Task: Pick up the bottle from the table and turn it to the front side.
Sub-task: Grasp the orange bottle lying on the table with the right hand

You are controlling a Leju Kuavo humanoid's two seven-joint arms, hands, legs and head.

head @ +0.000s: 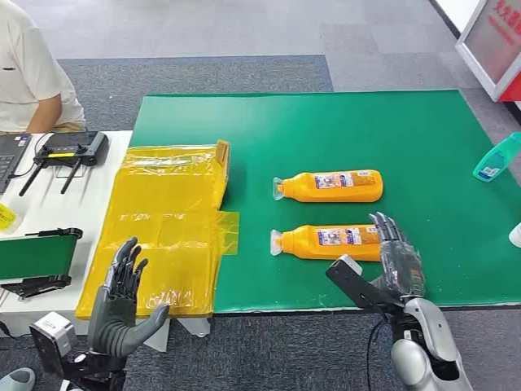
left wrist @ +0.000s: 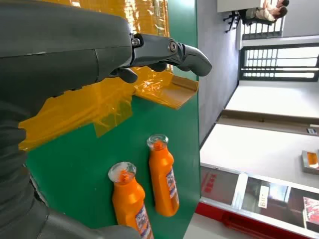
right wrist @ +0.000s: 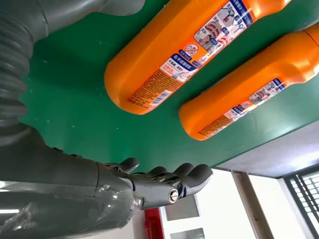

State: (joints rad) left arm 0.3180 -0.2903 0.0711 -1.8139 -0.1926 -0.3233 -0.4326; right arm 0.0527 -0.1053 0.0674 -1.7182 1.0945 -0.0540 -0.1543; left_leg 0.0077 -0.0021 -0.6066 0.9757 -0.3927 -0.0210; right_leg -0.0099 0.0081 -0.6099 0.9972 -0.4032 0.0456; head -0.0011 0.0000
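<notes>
Two orange bottles lie on their sides on the green mat [head: 369, 130], clear caps pointing left. The near bottle [head: 329, 242] [right wrist: 177, 50] [left wrist: 129, 201] has its base just in front of my right hand [head: 399, 261], whose fingers [right wrist: 177, 179] are spread and hold nothing. The far bottle [head: 331, 186] [right wrist: 248, 89] [left wrist: 163, 179] lies parallel behind it. My left hand [head: 120, 301] hovers open over the front of the yellow plastic sheet [head: 166, 228] [left wrist: 94, 99], far left of both bottles.
A teal bottle [head: 497, 157] lies at the mat's right edge. On the white table to the left stand a black router [head: 71, 148], a laptop corner [head: 9, 155] and a small green-topped stand [head: 37, 257]. A seated person [head: 31, 73] is at the far left.
</notes>
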